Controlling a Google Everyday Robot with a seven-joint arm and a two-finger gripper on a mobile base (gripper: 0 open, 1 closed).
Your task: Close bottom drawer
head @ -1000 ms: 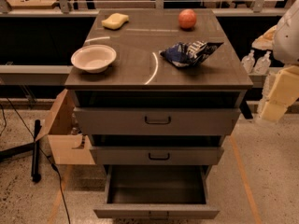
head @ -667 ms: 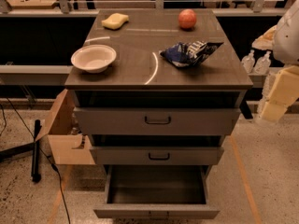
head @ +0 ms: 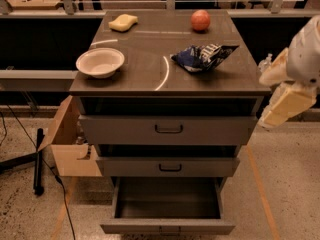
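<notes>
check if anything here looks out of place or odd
The bottom drawer hangs pulled far out, its tray exposed, unlike the top drawer and middle drawer. The tool sits right of the cabinet, clear of it.

Grey metal bottom drawer (head: 167,227) juts forward beneath grey middle drawer (head: 169,167); cream two-finger gripper (head: 286,103) hangs right of grey cabinet (head: 145,76).

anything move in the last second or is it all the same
Only the gripper visibly changed: it moved slightly and began closing. The gripper is to the right of the cabinet, level with the top drawer and apart from it. The bottom drawer is pulled out as far as it was. The bowl, apple and chip bag have not shifted.
</notes>
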